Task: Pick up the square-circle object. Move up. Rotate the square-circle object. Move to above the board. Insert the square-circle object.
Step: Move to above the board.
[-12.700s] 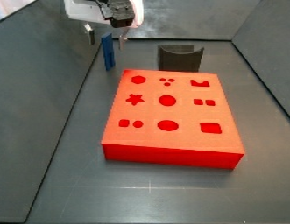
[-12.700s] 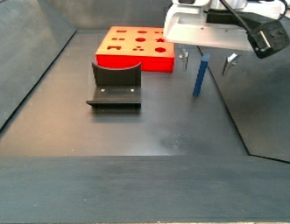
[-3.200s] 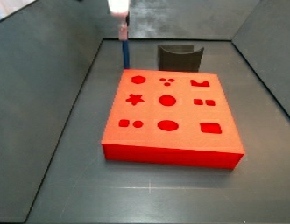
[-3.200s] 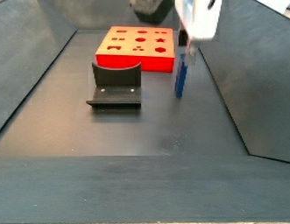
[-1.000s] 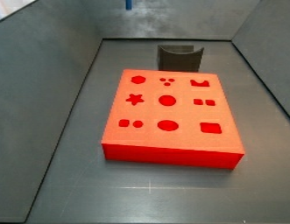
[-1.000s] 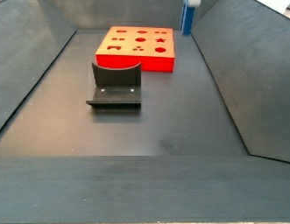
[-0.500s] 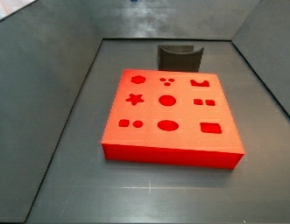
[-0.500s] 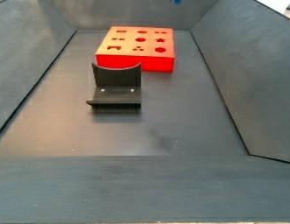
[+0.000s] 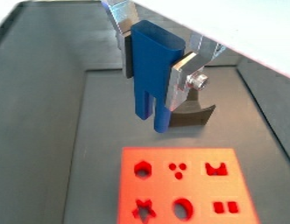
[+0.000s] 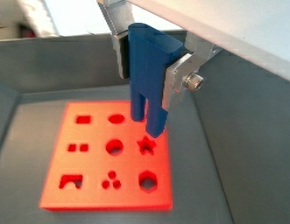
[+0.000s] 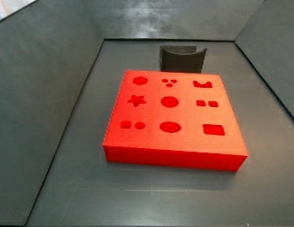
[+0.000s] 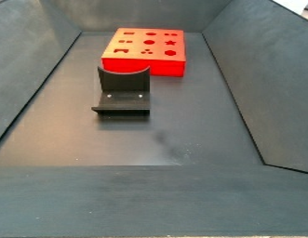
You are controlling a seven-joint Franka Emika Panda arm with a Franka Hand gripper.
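The square-circle object (image 9: pixel 151 77) (image 10: pixel 148 79) is a slim blue peg with two prongs at its lower end, and it shows in both wrist views. My gripper (image 9: pixel 151 59) (image 10: pixel 150 59) is shut on it, one silver finger (image 9: pixel 183 79) (image 10: pixel 179 80) pressed to each side. The peg hangs high above the floor. The board (image 9: pixel 182 185) (image 10: pixel 109 153) (image 11: pixel 173 120) (image 12: pixel 146 49), a red slab with shaped holes, lies far below it. Neither the gripper nor the peg appears in the side views.
The dark fixture (image 11: pixel 182 58) (image 12: pixel 121 89) (image 9: pixel 194 115) stands on the floor just beyond one end of the board. Grey sloping walls (image 11: pixel 48 53) (image 12: pixel 249 65) enclose the dark floor (image 12: pixel 143 139) on all sides.
The gripper with the blue peg has risen out of the top of both side views; one second ago the peg's lower end still showed at their upper edge.
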